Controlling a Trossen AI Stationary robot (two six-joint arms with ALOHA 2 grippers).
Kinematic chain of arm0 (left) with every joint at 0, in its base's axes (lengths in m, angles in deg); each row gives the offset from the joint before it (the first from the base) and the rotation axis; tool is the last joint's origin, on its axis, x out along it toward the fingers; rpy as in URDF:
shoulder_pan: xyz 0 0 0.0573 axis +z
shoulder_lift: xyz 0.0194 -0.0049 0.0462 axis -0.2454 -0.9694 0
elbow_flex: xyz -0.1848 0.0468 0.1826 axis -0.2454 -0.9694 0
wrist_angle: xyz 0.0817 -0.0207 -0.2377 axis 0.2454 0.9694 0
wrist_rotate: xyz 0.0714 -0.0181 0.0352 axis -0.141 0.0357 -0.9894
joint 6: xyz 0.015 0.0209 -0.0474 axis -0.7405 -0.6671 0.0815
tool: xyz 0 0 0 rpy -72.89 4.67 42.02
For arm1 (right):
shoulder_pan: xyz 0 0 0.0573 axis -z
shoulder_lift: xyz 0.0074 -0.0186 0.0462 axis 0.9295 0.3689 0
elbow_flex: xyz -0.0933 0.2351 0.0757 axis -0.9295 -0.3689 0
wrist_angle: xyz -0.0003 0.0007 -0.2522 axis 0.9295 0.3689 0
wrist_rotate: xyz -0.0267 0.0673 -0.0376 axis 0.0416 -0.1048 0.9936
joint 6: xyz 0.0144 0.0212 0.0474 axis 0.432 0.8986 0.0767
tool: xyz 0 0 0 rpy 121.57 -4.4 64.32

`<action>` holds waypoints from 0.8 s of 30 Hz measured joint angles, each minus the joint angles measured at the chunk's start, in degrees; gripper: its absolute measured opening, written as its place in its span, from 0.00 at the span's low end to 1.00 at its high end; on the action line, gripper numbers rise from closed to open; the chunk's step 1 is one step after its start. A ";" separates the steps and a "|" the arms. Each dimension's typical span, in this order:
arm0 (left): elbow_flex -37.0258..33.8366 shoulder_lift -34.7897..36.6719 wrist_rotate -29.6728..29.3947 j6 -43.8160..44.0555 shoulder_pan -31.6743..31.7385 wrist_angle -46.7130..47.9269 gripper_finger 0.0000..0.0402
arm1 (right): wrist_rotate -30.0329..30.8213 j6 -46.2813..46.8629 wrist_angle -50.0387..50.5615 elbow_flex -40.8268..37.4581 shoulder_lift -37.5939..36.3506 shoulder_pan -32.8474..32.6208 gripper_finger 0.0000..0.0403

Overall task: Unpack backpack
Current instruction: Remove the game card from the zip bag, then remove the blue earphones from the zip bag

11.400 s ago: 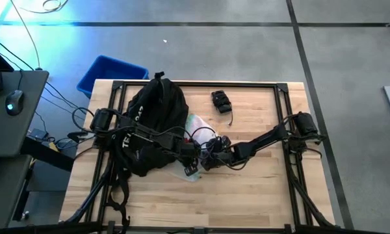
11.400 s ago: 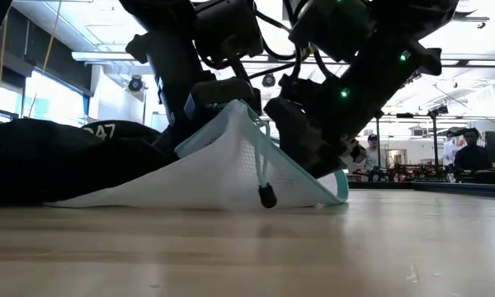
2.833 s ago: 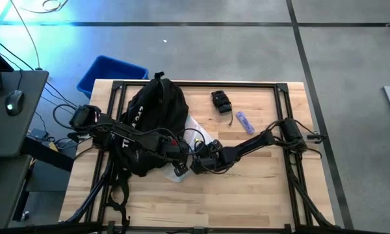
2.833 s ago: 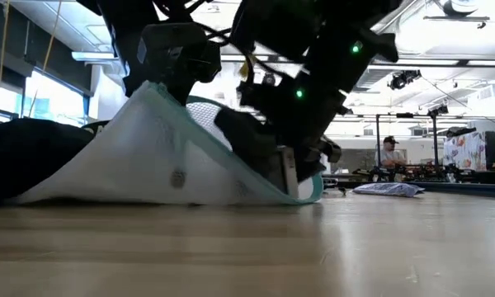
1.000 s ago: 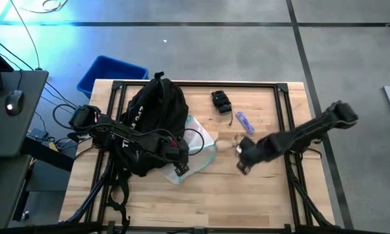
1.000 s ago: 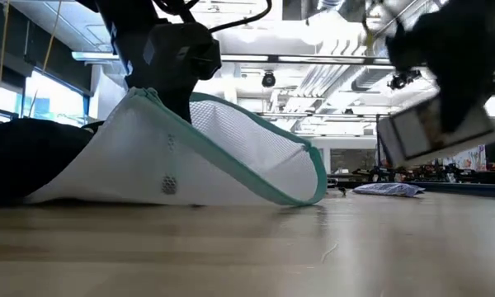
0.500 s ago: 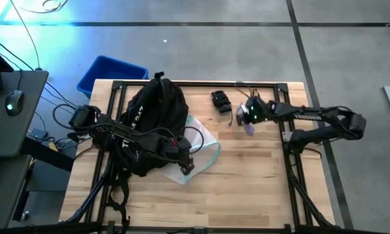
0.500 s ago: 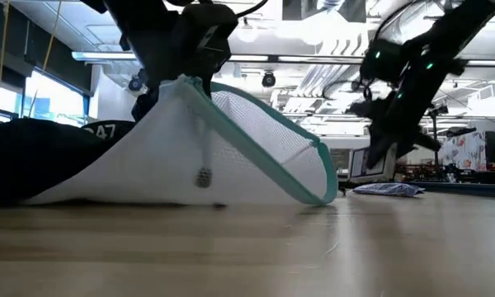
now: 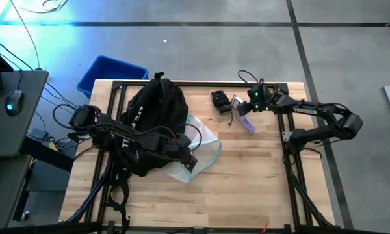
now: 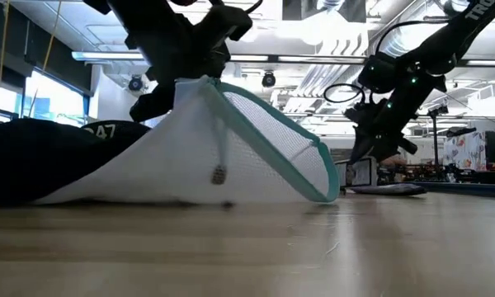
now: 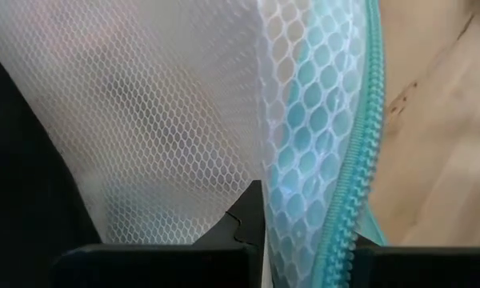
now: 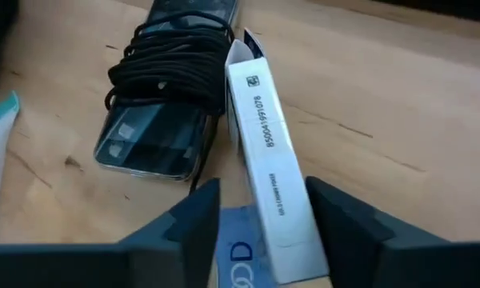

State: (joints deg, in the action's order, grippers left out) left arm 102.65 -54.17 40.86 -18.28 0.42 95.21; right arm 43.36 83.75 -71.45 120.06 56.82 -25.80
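Observation:
The black backpack lies on the table's left half, also seen in the low view. A white mesh pouch with a teal zipper lies against its right side. My left gripper is shut on the pouch, whose edge stands raised. My right gripper is at the table's far right part, opening around a small white box. The box is beside a black device wrapped in cord and above a blue packet. My left gripper pinches the pouch's mesh wall right beside the teal zipper, coming from above. That zipper edge is lifted, while the pouch's lower side stays on the table and against the backpack. My right gripper is letting go of the white box, its near end loose between the two fingers, slanting down from the table's right. The box points away from the fingers, its free end low beside the cord-wrapped device; whether it touches the table I cannot tell.
A blue plastic bin stands on the floor beyond the table's far left corner. A dark metal frame runs along the table's far edge and sides. Bare wood spreads over the near right part.
My right gripper carried the white box from the table's middle toward the far right, then came down beside the cord-wrapped device and the blue packet. My left gripper kept its hold and drew the pouch's zipper edge a little higher and to the right.

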 joint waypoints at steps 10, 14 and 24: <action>0.00 0.00 0.51 0.69 1.45 -7.26 0.00 | -7.07 -3.38 0.24 3.95 -4.02 -20.14 0.57; 0.00 0.00 0.51 -1.89 2.70 -9.70 0.00 | -5.65 0.22 -3.28 3.97 -5.35 -33.60 0.54; 0.00 -0.39 1.85 -12.40 3.87 -9.78 0.00 | 4.24 6.86 -16.72 3.97 1.78 -51.78 0.51</action>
State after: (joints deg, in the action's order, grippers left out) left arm 102.65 -54.55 42.71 -30.68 4.29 85.43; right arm 47.59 90.61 -88.17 124.03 58.60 -77.57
